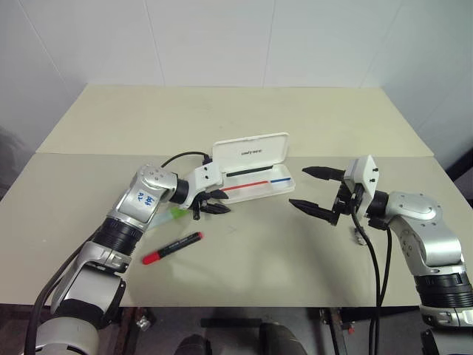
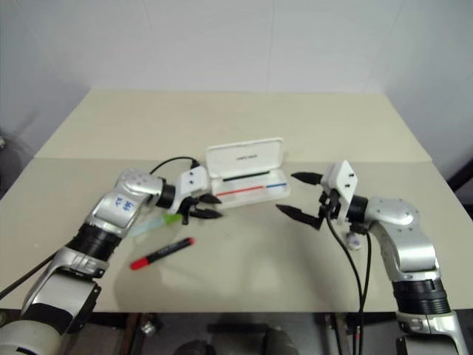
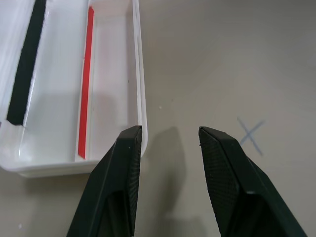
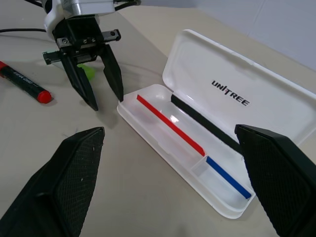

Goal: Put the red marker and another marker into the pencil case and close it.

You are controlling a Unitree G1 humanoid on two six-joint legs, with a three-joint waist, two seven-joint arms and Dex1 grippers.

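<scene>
**Open case on the table, both markers lying outside it**

The pencil case (image 1: 255, 174) is lying open on the beige table (image 1: 244, 266), its lid tilted back and its tray showing red and blue stripes with nothing in it. The left gripper (image 1: 214, 203) is hovering just beside the tray's left end, its two black fingers (image 3: 123, 182) standing apart with nothing between them; one fingertip is sitting right at the tray's corner wall. A faint blue cross (image 3: 250, 134) is marked on the table just beyond the other finger.

The red marker (image 1: 172, 248) is lying on the table nearer the robot, well apart from the case. The green highlighter (image 2: 164, 220) is resting under the left forearm, which is covering part of it.

The right gripper (image 1: 316, 190) is hanging to the right of the case, clear of it, fingers spread wide and holding nothing.
</scene>
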